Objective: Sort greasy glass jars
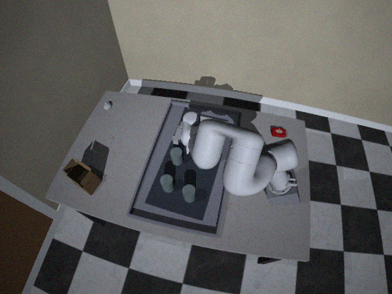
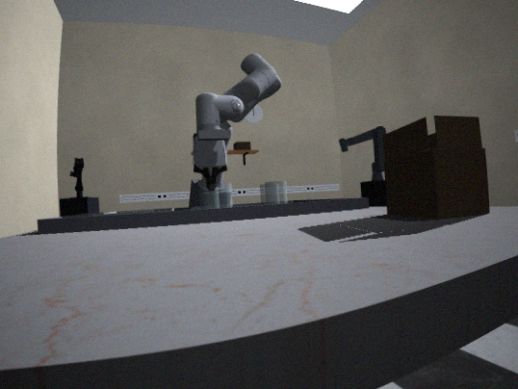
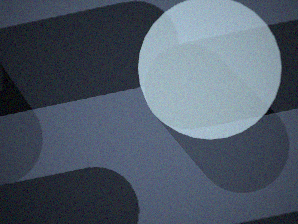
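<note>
The hand (image 2: 210, 182) hangs low over the far end of the drying mat (image 1: 204, 189), its dark fingers clenched together with nothing between them, just above and beside the nearest glass jar (image 1: 176, 156). From the wrist view that jar (image 3: 210, 67) shows as a pale round top, upright on the slate-blue mat, with long rounded shadows stretching across it. Three more glass jars (image 1: 167, 183) and (image 1: 189, 193) stand upright farther along the mat, near each other and apart from the first. All four are on the mat, which lies inside a grey tray (image 1: 157, 145) with a raised border.

The white arm (image 1: 233, 153) loops over the tray from its base (image 1: 282, 182) at the bench's edge. The bench (image 1: 124, 145) is a pale grey slab with faint rust-coloured veining. A red button (image 1: 278, 132) sits near the base, an open cardboard box (image 1: 83, 176) stands well apart at the other side, and a small round fitting (image 1: 107, 105) lies in a corner.

The floor is black-and-white checked; the walls are plain beige. I can read no writing anywhere.
</note>
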Motion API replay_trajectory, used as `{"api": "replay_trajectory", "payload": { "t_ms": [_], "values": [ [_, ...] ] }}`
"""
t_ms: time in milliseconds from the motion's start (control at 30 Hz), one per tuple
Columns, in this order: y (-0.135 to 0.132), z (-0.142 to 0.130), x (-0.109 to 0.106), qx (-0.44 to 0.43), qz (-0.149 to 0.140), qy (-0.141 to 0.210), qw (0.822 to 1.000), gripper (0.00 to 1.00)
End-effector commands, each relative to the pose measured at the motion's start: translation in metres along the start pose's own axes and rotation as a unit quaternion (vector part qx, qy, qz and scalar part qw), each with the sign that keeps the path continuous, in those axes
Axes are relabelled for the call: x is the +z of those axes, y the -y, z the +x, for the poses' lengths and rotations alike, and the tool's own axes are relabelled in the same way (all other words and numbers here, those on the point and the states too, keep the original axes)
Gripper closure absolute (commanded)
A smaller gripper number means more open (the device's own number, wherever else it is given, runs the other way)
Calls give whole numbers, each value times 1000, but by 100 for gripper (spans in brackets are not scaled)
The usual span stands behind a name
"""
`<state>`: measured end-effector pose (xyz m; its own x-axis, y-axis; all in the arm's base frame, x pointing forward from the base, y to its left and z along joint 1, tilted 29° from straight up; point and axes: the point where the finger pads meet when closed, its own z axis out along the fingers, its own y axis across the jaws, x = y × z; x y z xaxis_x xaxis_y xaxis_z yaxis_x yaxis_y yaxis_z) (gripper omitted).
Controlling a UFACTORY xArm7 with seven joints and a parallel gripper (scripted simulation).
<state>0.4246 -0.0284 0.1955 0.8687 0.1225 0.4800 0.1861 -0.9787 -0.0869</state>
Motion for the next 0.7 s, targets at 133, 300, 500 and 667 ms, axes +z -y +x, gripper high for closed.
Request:
{"api": "replay_trajectory", "payload": {
  "t_ms": [133,300,500,667],
  "values": [
    [-1,0,-2,0,-1,-2,1000,100],
    [-1,0,-2,0,-1,-2,1000,100],
    [-1,-1,-3,0,-1,-2,1000,100],
    [-1,-2,-3,0,-1,-2,1000,100]
  ]
}}
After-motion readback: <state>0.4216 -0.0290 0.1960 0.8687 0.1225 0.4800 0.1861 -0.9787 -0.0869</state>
